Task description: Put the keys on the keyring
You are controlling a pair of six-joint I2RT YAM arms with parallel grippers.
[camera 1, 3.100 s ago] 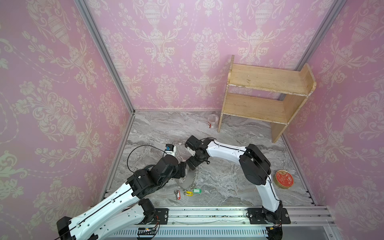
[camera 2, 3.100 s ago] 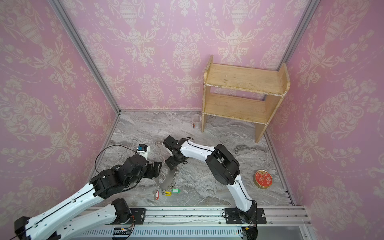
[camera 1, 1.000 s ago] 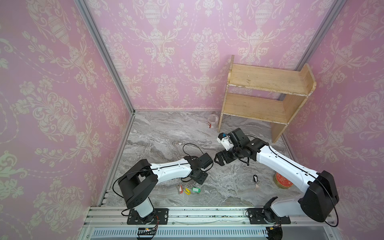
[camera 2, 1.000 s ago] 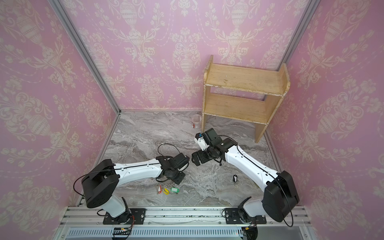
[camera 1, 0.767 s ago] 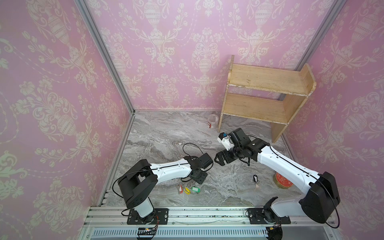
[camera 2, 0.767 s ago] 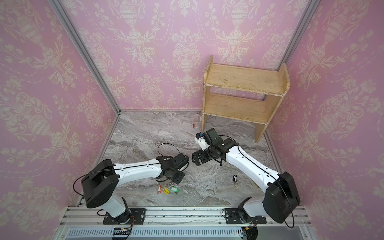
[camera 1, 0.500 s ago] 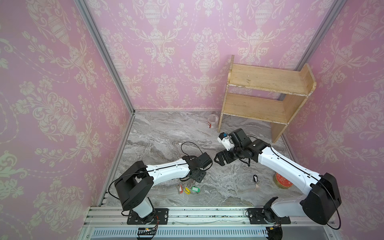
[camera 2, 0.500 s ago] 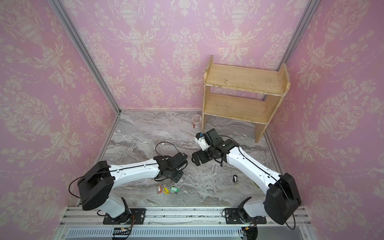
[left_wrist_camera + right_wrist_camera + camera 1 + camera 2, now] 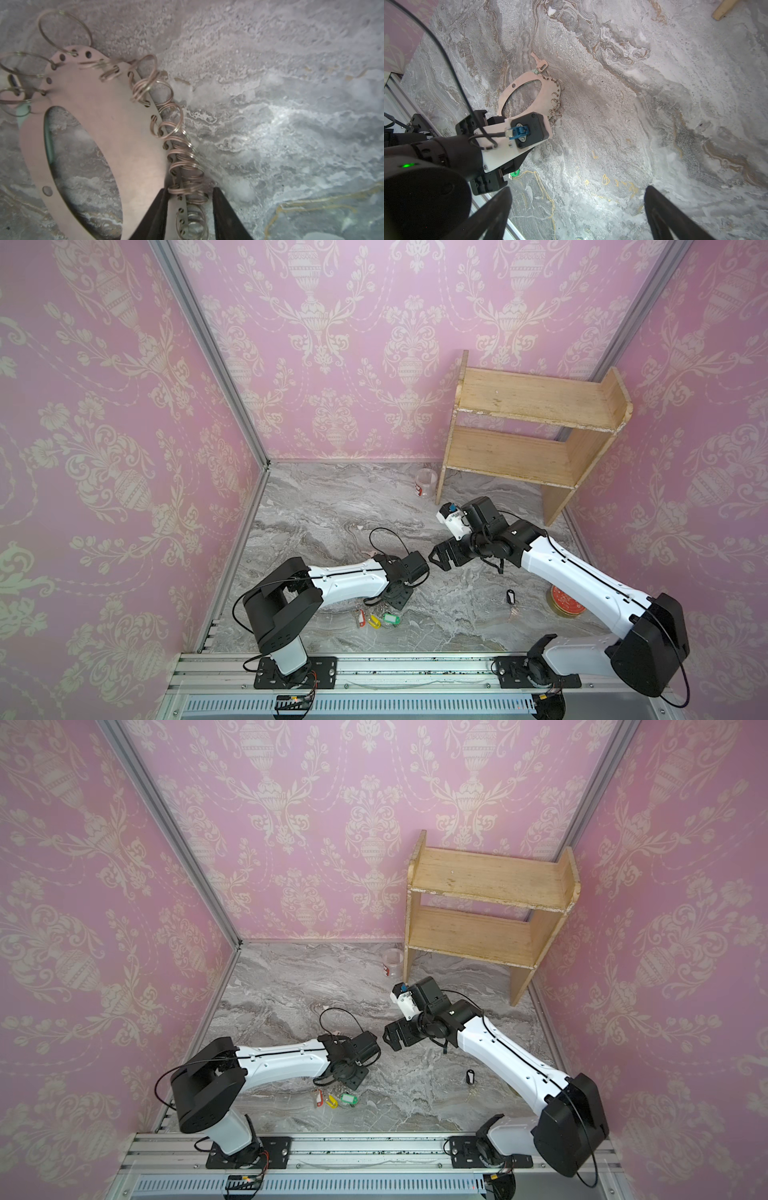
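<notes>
The keyring [image 9: 116,116] is a flat metal plate with an oval hole and several small rings along one edge; it lies on the floor [image 9: 537,97], with a bare key [image 9: 541,63] at its far end. My left gripper [image 9: 189,193] straddles the ringed edge, jaws partly closed with a small gap. In both top views the left gripper [image 9: 395,589] [image 9: 348,1068] hides the plate. Red, yellow and green tagged keys [image 9: 375,620] [image 9: 331,1100] lie in front of it. A black fob [image 9: 510,596] lies to the right. My right gripper [image 9: 437,559] [image 9: 577,188] hangs open and empty.
A wooden shelf [image 9: 532,439] stands at the back right, with a clear plastic cup [image 9: 426,483] beside its leg. A round red-lidded tin [image 9: 563,600] sits under the right forearm. A metal rail [image 9: 374,670] runs along the front edge. Pink walls close in three sides.
Three seconds ago both arms stood quite differently, meeting near the middle. Over the last second the left elbow has drifted slightly right while its gripper stays at the plate. The right arm has barely moved.
</notes>
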